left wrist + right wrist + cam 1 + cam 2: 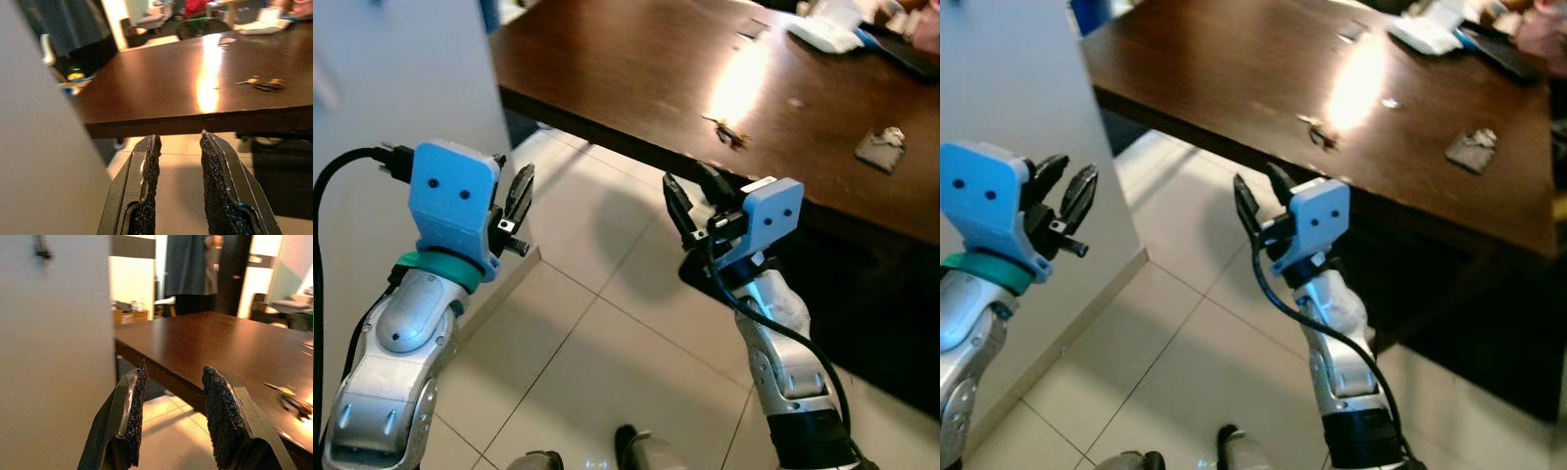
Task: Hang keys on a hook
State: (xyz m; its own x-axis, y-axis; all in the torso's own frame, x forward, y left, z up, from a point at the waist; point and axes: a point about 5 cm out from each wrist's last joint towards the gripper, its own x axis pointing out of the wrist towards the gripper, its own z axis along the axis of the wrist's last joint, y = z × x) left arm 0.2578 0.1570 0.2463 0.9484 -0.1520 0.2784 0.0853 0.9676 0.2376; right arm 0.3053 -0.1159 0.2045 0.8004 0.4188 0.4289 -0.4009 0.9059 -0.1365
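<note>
The dark wooden table [636, 69] stands before me, its near edge running across my view, with the pale tiled floor [578, 362] below it and a light wall [372, 78] on my left. On that wall, in my right wrist view, a small dark hook [43, 249] sticks out high up; I judge that is where the keys must end.

The keys [728, 129] lie flat on the tabletop, not far in from the near edge, beside a bright patch of glare. Farther back on my right sit a crumpled grey scrap [881, 149] and a white object [824, 35] at the far edge.

The keys look like a small loose bunch of metal: light, hard and thin, probably slippery on polished wood and liable to slide or splay if I push at them. I would take them by the ring or the thickest cluster, closing from both sides so they cannot skate away, and leave a loop free for the hook.

My right pincer [690, 201] hovers above and in front of the table edge, short of the keys, fingers parted a moderate way and holding nothing. My left pincer [514, 211] is raised over the floor near the wall, well apart from the keys, its fingers [146, 191] set narrowly apart and empty.
</note>
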